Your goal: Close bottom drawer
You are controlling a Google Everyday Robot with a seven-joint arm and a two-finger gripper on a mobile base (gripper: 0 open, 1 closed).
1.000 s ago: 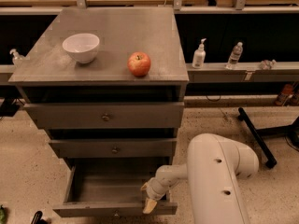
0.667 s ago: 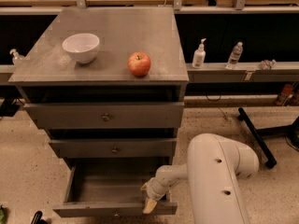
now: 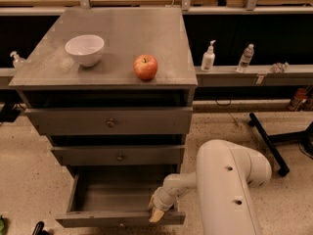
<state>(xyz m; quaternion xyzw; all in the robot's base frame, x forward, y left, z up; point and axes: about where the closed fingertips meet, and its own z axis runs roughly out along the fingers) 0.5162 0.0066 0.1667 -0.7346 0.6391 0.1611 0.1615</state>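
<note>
The bottom drawer [image 3: 105, 196] of the grey three-drawer cabinet stands pulled open, its plain grey box showing empty. Its slim front panel [image 3: 98, 220] lies at the lower edge of the view; the knob is visible. My white arm [image 3: 230, 190] reaches in from the lower right. My gripper [image 3: 157, 213] rests at the right end of the drawer's front panel, its tan fingertip touching or just over the panel's top edge. The two upper drawers [image 3: 110, 122] are closed.
A white bowl [image 3: 84, 49] and a red apple [image 3: 145, 66] sit on the cabinet top [image 3: 117, 31]. Bottles [image 3: 208, 57] stand on a shelf to the right. A black stand leg [image 3: 266, 141] lies on the floor at right.
</note>
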